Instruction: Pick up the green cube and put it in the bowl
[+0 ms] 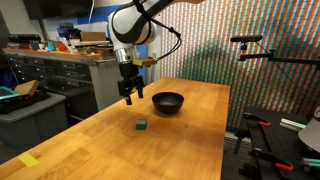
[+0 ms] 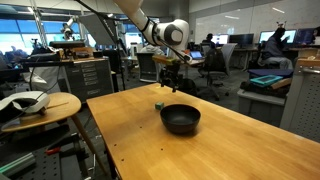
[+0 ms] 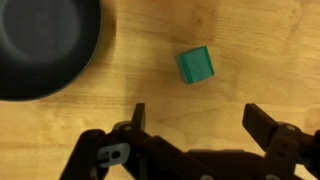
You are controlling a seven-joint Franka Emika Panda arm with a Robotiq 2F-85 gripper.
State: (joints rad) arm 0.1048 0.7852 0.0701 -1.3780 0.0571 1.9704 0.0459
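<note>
The green cube (image 1: 142, 125) is a small cube resting on the wooden table; it also shows in an exterior view (image 2: 158, 105) and in the wrist view (image 3: 196, 65). The black bowl (image 1: 168, 102) stands on the table beyond it, and shows in an exterior view (image 2: 180, 120) and at the wrist view's top left (image 3: 40, 45). My gripper (image 1: 129, 97) hangs open and empty above the table, apart from both the cube and the bowl. In the wrist view the open jaws (image 3: 196, 118) frame bare wood just below the cube.
The wooden table (image 1: 190, 140) has a yellow tape patch (image 1: 28, 160) near its front corner. A workbench with drawers (image 1: 60, 70) stands behind it. A round side table (image 2: 40, 108) holds a headset. A camera stand (image 1: 255, 50) is beside the table.
</note>
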